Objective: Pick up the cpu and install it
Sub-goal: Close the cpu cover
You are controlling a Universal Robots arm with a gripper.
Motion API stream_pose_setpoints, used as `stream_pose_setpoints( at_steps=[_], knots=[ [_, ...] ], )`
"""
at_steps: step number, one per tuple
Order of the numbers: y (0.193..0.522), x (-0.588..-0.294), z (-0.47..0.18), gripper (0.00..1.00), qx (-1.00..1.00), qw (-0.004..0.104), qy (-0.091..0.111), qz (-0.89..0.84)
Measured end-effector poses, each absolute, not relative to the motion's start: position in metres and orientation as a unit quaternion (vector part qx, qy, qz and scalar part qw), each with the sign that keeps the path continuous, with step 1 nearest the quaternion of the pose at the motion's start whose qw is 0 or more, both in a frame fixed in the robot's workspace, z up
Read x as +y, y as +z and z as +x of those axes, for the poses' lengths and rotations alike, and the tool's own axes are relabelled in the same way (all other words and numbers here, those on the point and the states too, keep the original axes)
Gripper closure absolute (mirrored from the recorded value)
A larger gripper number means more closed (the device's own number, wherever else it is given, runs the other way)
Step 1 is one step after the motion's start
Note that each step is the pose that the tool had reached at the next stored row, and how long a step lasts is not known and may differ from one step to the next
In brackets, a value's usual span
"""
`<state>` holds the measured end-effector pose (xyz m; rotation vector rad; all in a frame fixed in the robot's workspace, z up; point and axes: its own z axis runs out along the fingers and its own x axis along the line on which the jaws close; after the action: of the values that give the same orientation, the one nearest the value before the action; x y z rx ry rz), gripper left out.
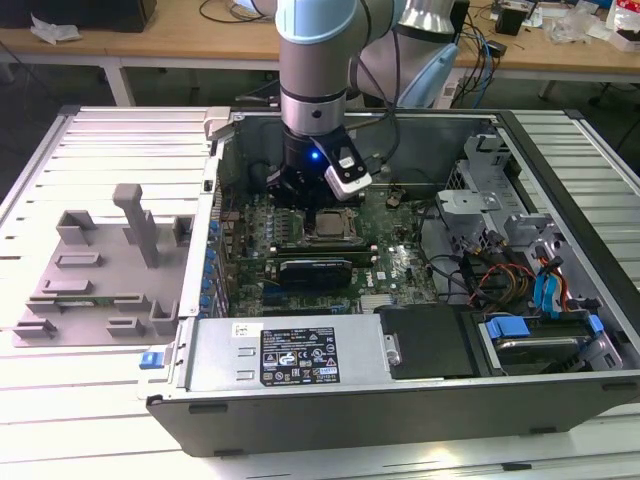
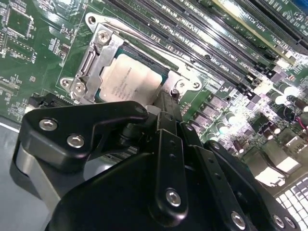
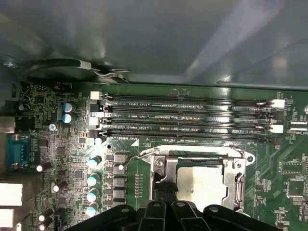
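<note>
One cpu [image 2: 129, 79], square with no long side, lying flat inside the socket frame [image 2: 89, 65] near the middle of the motherboard [image 3: 276, 156], just below the gripper [image 2: 163, 100] and right at its tip; the fingers are closed together.

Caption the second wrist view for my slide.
The gripper hangs close by the cpu lying in the motherboard socket.
</note>
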<state>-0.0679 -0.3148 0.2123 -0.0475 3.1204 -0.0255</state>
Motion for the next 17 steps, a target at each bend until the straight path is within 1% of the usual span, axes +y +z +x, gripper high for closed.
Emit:
stream_pose_setpoints(
  at_steps=[2,5,17],
  knots=[
    [0.216,-0.315,-0.068,0.89,1.000,0.011,-0.008,-0.015],
    [0.208,-0.315,-0.069,0.89,1.000,0.014,-0.008,-0.015],
    [0.202,-0.320,-0.076,0.89,1.000,0.015,-0.008,-0.016]
  ],
)
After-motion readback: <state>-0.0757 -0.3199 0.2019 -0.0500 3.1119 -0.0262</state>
